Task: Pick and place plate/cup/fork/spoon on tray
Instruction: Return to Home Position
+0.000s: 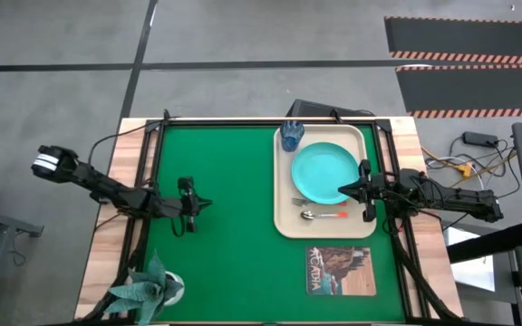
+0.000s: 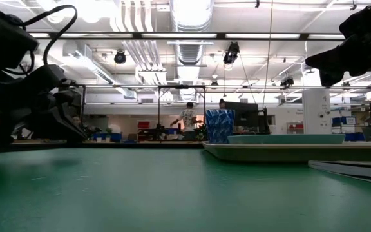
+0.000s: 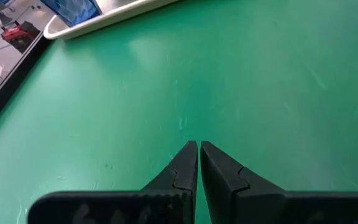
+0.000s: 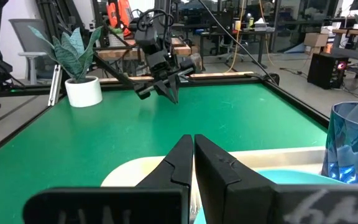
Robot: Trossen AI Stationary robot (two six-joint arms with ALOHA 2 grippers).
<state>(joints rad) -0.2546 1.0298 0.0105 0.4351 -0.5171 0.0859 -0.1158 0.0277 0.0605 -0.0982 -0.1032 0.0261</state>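
Observation:
The beige tray (image 1: 284, 181) lies on the green mat at the right. On it rest the turquoise plate (image 1: 323, 172), the blue cup (image 1: 292, 135) upright at its far left corner, and the fork (image 1: 320, 202) and spoon (image 1: 323, 215) side by side near its near edge. The cup also shows in the low view (image 2: 219, 125) and the right wrist view (image 4: 353, 146). My right gripper (image 1: 343, 191) is shut and empty, above the tray at the plate's near right rim. My left gripper (image 1: 208, 204) is shut and empty over the bare mat at the left.
A printed picture card (image 1: 338, 270) lies on the mat near the tray's near edge. A potted plant (image 1: 152, 288) stands at the near left corner. A black frame borders the mat. The mat between the arms is bare green.

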